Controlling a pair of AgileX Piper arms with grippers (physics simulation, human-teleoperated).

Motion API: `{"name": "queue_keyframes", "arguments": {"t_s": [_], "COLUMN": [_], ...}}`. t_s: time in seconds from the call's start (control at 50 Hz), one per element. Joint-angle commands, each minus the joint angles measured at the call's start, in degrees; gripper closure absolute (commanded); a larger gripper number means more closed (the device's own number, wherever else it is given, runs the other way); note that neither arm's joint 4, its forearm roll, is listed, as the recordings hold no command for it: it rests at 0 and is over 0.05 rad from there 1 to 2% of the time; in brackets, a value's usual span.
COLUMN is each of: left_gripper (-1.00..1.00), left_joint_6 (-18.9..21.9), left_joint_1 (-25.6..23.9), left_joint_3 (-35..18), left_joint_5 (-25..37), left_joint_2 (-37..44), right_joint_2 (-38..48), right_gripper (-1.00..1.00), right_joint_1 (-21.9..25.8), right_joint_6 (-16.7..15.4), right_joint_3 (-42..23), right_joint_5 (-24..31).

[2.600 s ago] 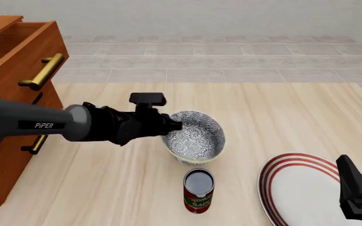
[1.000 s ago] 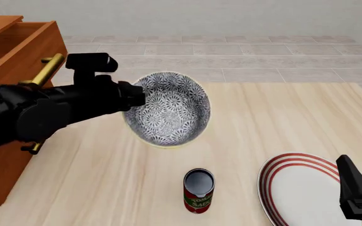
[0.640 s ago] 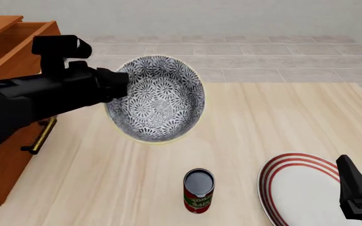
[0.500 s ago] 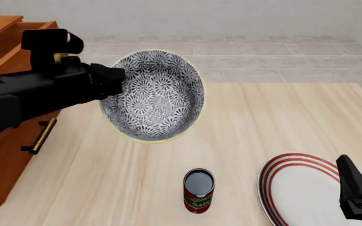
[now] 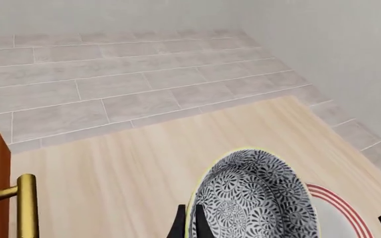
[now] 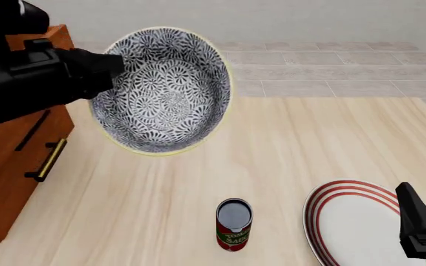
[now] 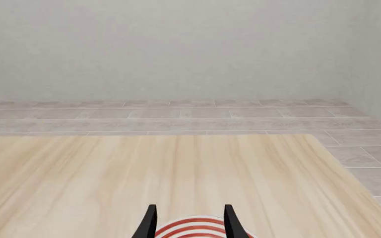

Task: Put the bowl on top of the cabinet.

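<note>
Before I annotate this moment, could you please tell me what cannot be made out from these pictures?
- Cabinet top: in the front view, the left arm covers it, so the landing spot is unseen.
- Left gripper fingers: cut by the left wrist view's edge; the bowl rim sits between them, contact unseen.
- Plate: cut off by the front view's lower edge.
- Can label: too small to read fully.
- Right gripper: only the fingers show in its wrist view.

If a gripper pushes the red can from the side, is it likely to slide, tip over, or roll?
The can stands upright, taller than wide, so a high push would probably tip it; a low push would more likely slide it across the smooth wooden table. Once on its side, its round body would likely roll, perhaps toward the plate.
</note>
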Motion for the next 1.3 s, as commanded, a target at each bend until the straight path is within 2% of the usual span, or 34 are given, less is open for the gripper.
{"name": "queue_keyframes", "arguments": {"t_s": [0.02, 0.16, 0.18, 0.22, 0.4, 0.42, 0.46, 0.5, 0.52, 0.56, 0.58, 0.6, 0.64, 0.66, 0.7, 0.74, 0.76, 0.78, 0.8, 0.84, 0.86, 0.98, 1.14, 1.16, 1.18, 1.3], "left_gripper": [1.00, 1.00, 1.00, 1.00, 1.00, 1.00, 1.00, 1.00, 1.00, 1.00, 1.00, 1.00, 1.00, 1.00, 1.00, 1.00, 1.00, 1.00, 1.00, 1.00, 1.00, 1.00, 1.00, 1.00, 1.00, 1.00], "left_joint_6": [0.6, 0.3, 0.8, 0.4, 1.2, 2.2, 4.2, 4.3, 6.5, 4.4, 4.2, 3.4, 4.5, 3.5, 4.2, 4.3, 4.3, 4.1, 5.7, 5.2, 4.1, 4.1, 1.7, 0.7, 0.9, 0.0], "left_joint_1": [2.0, 3.4, 5.2, 3.9, 4.9, 6.8, 7.3, 6.7, 10.0, 8.0, 9.4, 8.0, 9.3, 8.1, 10.2, 9.6, 11.8, 10.3, 13.0, 13.6, 12.2, 15.5, 17.9, 19.9, 18.9, 20.7], "left_joint_3": [-2.4, -4.5, -4.9, -5.0, -6.4, -6.9, -7.4, -7.9, -8.4, -8.0, -8.2, -8.2, -8.6, -8.7, -9.5, -9.8, -10.4, -10.5, -11.0, -11.1, -11.2, -11.7, -12.0, -11.8, -11.7, -12.2], "left_joint_5": [2.0, 3.7, 3.8, 3.9, 4.5, 4.7, 5.1, 5.4, 5.9, 5.0, 4.8, 4.3, 4.2, 4.0, 3.9, 4.1, 3.9, 4.1, 4.1, 4.1, 4.4, 5.3, 6.6, 6.7, 6.7, 7.9], "left_joint_2": [-1.7, -3.4, -3.2, -3.5, -3.9, -3.5, -3.0, -2.4, -1.1, -1.2, -0.8, -0.9, -0.2, -0.3, 0.0, 0.0, 0.4, 0.3, 0.7, 0.8, 0.4, -1.0, -1.6, -1.3, -2.1, -4.2], "right_joint_2": [0.0, 0.0, 0.0, 0.0, 0.0, 0.0, 0.0, 0.0, 0.0, 0.0, 0.0, 0.0, 0.0, 0.0, 0.0, 0.0, 0.0, 0.0, 0.0, 0.0, 0.0, 0.0, 0.0, 0.0, 0.0, 0.0], "right_gripper": [-1.00, -1.00, -1.00, -1.00, -1.00, -1.00, -1.00, -1.00, -1.00, -1.00, -1.00, -1.00, -1.00, -1.00, -1.00, -1.00, -1.00, -1.00, -1.00, -1.00, -1.00, -1.00, -1.00, -1.00, -1.00, -1.00], "right_joint_1": [0.0, 0.0, 0.0, 0.0, 0.0, 0.0, 0.0, 0.0, 0.0, 0.0, 0.0, 0.0, 0.0, 0.0, 0.0, 0.0, 0.0, 0.0, 0.0, 0.0, 0.0, 0.0, 0.0, 0.0, 0.0, 0.0], "right_joint_6": [0.0, 0.0, 0.0, 0.0, 0.0, 0.0, 0.0, 0.0, 0.0, 0.0, 0.0, 0.0, 0.0, 0.0, 0.0, 0.0, 0.0, 0.0, 0.0, 0.0, 0.0, 0.0, 0.0, 0.0, 0.0, 0.0], "right_joint_3": [0.0, 0.0, 0.0, 0.0, 0.0, 0.0, 0.0, 0.0, 0.0, 0.0, 0.0, 0.0, 0.0, 0.0, 0.0, 0.0, 0.0, 0.0, 0.0, 0.0, 0.0, 0.0, 0.0, 0.0, 0.0, 0.0], "right_joint_5": [0.0, 0.0, 0.0, 0.0, 0.0, 0.0, 0.0, 0.0, 0.0, 0.0, 0.0, 0.0, 0.0, 0.0, 0.0, 0.0, 0.0, 0.0, 0.0, 0.0, 0.0, 0.0, 0.0, 0.0, 0.0, 0.0]}}
